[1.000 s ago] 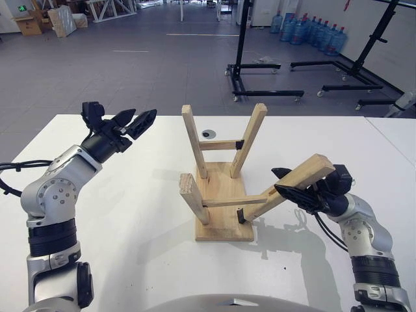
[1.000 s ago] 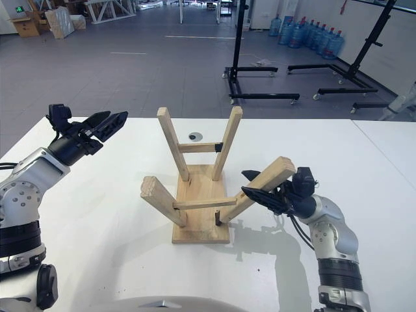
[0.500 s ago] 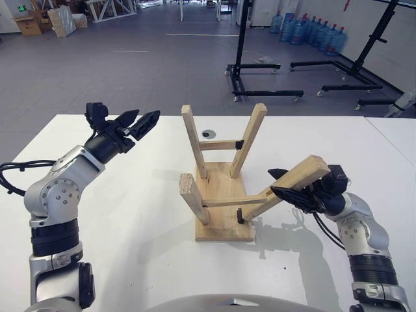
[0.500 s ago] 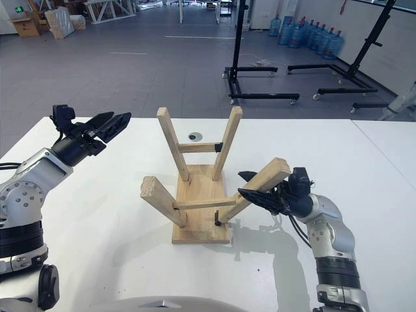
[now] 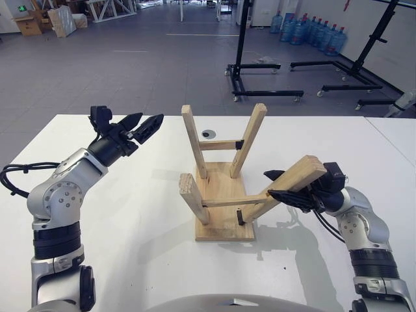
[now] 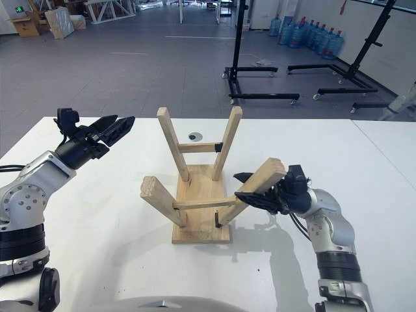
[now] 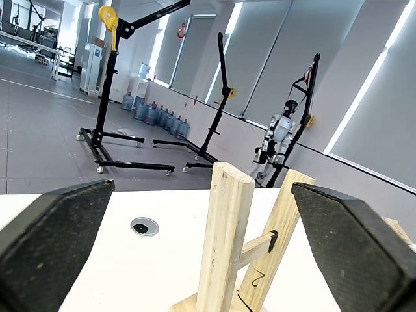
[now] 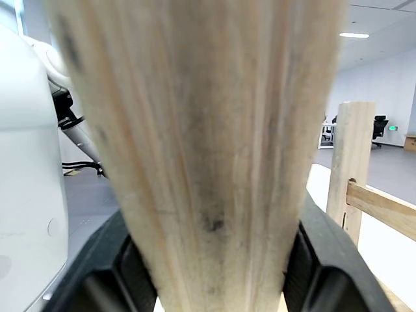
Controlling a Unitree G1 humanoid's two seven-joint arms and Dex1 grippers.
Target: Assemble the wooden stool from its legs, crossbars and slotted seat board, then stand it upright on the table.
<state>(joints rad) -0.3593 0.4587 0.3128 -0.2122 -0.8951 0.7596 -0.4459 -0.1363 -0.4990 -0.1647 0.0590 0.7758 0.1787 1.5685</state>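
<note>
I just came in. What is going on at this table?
A two-armed robot is assembling a wooden stool, which lies upside down on its seat board on the white table. The right gripper is shut on the near right leg, which leans outward. The left gripper hovers open, left of the stool.

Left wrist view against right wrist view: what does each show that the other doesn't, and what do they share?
Left wrist view: the left gripper's open fingers framing two upright stool legs joined by a crossbar, a cable hole and black wheeled frames. Right wrist view: the right gripper's fingers clamped on one leg, seen close. Shared: the white table and a stool leg with a crossbar; whether it is the same leg, I cannot tell.
</note>
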